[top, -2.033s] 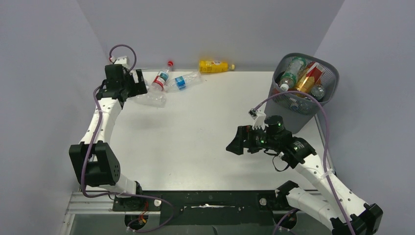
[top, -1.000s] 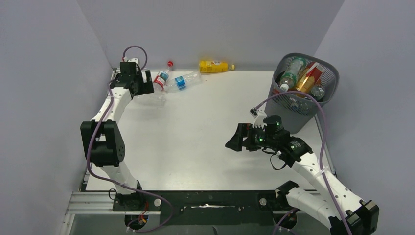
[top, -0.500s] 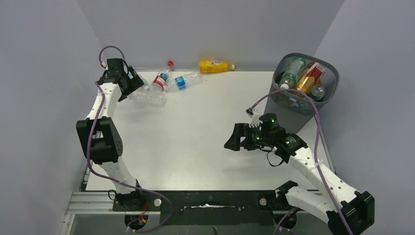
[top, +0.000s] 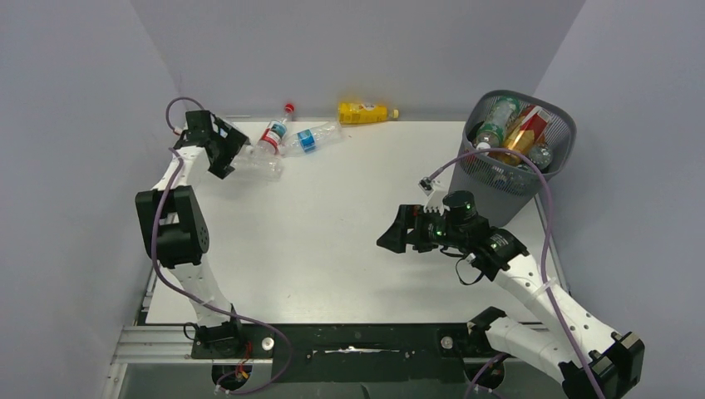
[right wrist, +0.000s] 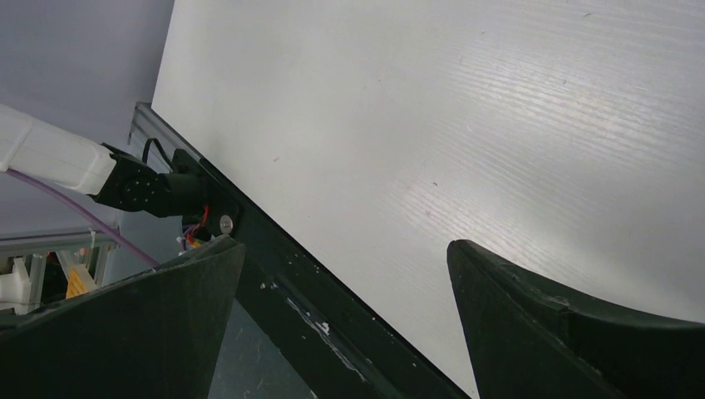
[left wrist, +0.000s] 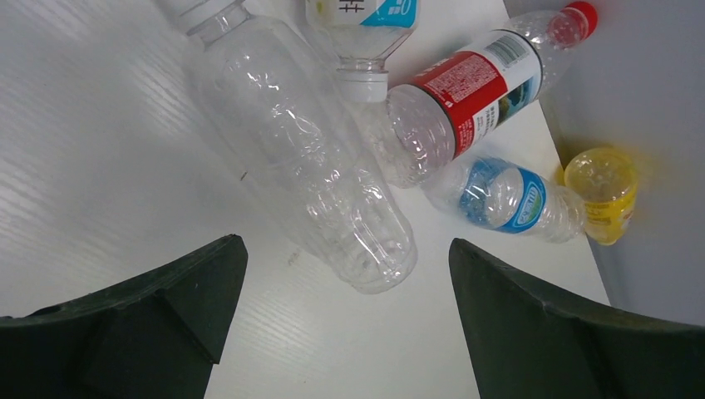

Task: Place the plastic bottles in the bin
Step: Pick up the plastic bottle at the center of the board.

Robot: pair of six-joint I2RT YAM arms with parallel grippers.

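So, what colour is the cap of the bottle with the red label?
Red. The cap shows best in the left wrist view.

Fingers (right wrist: 574,332) wide apart above white table (right wrist: 499,108); black rail (right wrist: 332,320), maybe frame.

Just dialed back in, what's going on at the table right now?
Two arms are clearing plastic bottles into the bin, which already holds several. The left end effector is open at the far left corner, lined up on a clear unlabelled bottle with nothing gripped yet. A red-labelled bottle, a blue-labelled bottle and a yellow bottle lie close by. The right end effector is open and empty over bare table.
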